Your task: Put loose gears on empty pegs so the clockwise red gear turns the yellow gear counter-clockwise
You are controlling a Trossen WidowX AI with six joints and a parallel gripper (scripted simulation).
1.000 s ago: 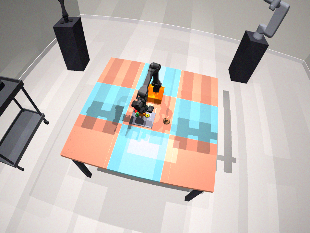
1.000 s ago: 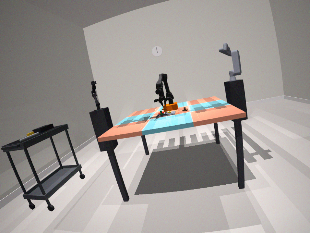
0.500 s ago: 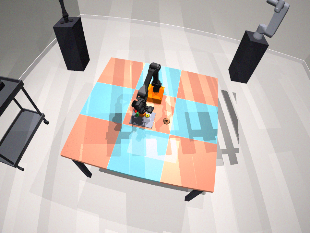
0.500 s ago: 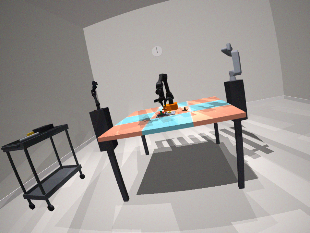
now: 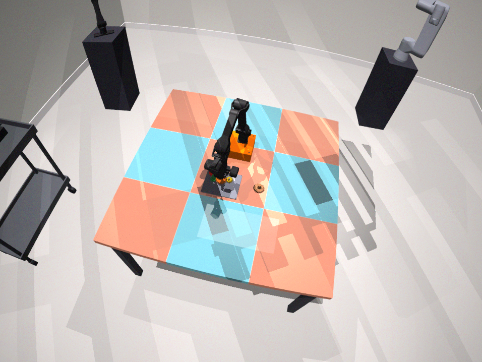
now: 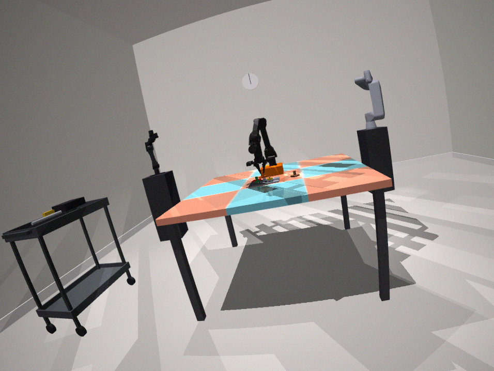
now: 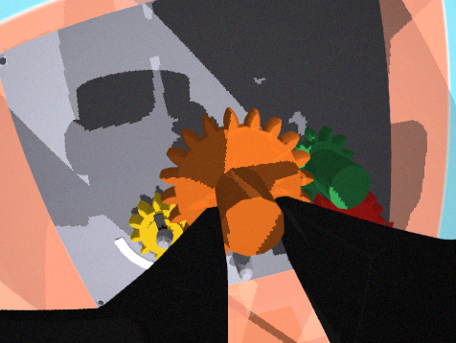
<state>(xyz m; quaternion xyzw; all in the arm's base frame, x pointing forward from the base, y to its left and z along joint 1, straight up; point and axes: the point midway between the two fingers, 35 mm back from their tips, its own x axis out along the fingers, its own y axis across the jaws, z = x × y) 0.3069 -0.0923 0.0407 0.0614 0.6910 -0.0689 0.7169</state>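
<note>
My gripper [image 7: 247,214] [image 6: 262,172] is shut on the hub of a large orange gear [image 7: 259,144] [image 5: 220,181], over the grey board [image 7: 34,91] [image 5: 233,194]. The gap below the orange gear cannot be judged. A green gear [image 7: 335,163] [image 5: 213,179] with a tall hub stands on the board beside it, next to the red gear [image 7: 354,208], which a finger partly hides. The yellow gear [image 7: 148,235] [image 5: 229,179] is on the orange gear's other side; its black stripe does not show. An empty peg [image 7: 245,272] shows below the orange hub. A brown gear [image 5: 258,188] [image 6: 294,174] stands on the table.
The white arrow [image 7: 129,254] curves beside the yellow gear. The red arrow is hidden. The arm's orange base block [image 5: 241,153] [image 6: 275,169] stands behind the board. The brown gear is to the board's right in the top view. Dark shadows cross the board.
</note>
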